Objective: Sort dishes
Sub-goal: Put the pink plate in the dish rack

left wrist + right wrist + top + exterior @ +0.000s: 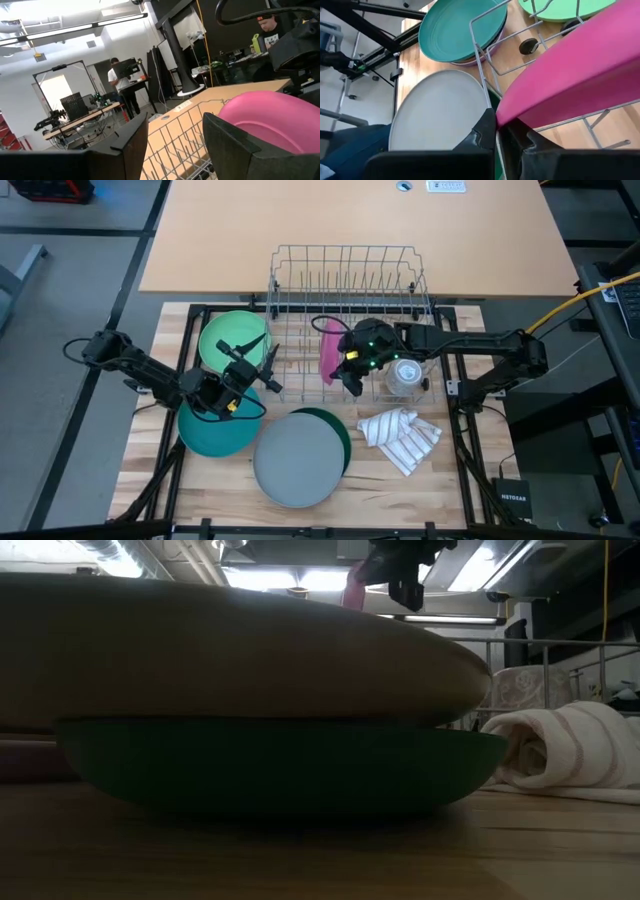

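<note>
A pink plate (329, 350) stands on edge over the left part of the wire dish rack (345, 280), with my right gripper (347, 372) shut on it. My left gripper (262, 370) hovers open, left of the rack, and touches nothing; its wrist view looks across at the pink plate (270, 120). Below it a light green plate (230, 338) and a teal plate (213, 428) lie on the table. A grey plate (295, 458) rests on a dark green plate (343, 438) near the front. My right gripper pinches the pink plate's rim (509, 112) between its two fingers (482, 131). The fingers come from the table's right side, slanting down. The plate stands on edge among the rack's wires; whether its lower edge rests on them I cannot tell.
A white cloth with dark stripes (400, 440) lies crumpled right of the grey plate. A clear glass cup (405, 375) stands in the rack's right part, under my right arm. People work at desks in the room beyond the table.
</note>
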Motion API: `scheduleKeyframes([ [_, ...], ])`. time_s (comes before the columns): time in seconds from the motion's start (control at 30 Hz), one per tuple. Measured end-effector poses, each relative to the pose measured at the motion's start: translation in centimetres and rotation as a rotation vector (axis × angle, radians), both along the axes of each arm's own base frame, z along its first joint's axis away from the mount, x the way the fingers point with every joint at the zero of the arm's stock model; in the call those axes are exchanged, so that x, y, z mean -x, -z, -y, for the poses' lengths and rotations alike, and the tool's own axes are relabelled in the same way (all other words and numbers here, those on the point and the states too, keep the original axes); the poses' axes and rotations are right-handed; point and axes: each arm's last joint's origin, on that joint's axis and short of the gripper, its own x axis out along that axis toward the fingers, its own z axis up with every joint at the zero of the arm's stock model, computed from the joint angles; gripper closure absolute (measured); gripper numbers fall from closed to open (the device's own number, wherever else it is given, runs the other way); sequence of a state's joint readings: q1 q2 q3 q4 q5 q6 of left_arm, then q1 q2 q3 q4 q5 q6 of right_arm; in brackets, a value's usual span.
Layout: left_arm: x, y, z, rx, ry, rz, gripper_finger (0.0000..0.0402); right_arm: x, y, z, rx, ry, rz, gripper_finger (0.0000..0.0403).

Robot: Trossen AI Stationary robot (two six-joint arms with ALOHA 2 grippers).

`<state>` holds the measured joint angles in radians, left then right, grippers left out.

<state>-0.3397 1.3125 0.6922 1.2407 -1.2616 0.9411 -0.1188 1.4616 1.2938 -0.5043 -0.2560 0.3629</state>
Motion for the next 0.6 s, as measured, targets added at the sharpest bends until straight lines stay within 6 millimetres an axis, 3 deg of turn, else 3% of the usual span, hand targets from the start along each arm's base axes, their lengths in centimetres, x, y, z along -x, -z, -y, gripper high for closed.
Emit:
scheduleKeyframes([
  [0.3,0.0,0.0,0.0,0.015,0.005,0.021,0.0222,0.2,0.8,0.5,0.053,-0.018,-0.020,0.0393],
  [0.6,0.0,0.0,0.0,0.017,0.006,0.024,0.0222,-0.9,3.9,0.6,0.057,-0.034,-0.073,0.0392],
])
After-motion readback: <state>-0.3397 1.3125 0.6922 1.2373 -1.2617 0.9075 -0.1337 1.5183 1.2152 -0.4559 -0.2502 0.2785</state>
